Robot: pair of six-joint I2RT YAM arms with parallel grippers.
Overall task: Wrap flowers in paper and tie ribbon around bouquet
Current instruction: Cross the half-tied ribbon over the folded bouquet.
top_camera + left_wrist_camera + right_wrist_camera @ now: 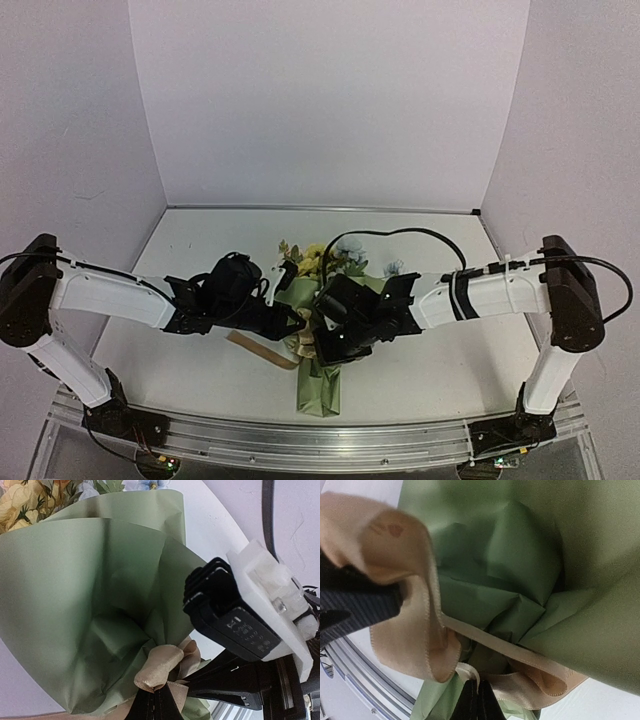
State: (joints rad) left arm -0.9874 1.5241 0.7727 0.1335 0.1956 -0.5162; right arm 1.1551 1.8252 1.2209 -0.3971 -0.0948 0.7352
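Nearest the lens, an aluminium rail (320, 440) along the front edge of the counter (200, 240), just short of the narrow end of the bouquet (322, 385). Left of the bouquet, left arm (110, 295) stretched in low from the side. Left jaws pressed together at the bouquet's waist, pinching a bunched fold of ribbon (160, 667) right against the paper (75, 605). Between that arm and the bouquet, a flat tan ribbon tail (262, 350) on the counter, running up to the bouquet's left side. At centre, bouquet lying flat, narrow end toward the rail. Flowers (318, 262) fanned out at its far end, yellow blooms leftward, pale blue ones rightward. Olive-green paper creased and gathered into the waist, crossed there by loose loops of ribbon. Right of the bouquet, right arm (490, 295) stretched in likewise, wrist over the bouquet's right flank. Right jaws clamped tight on a pale strand of ribbon just beside the waist, with a broad tan loop (410, 630) hanging beside them in the right wrist view.
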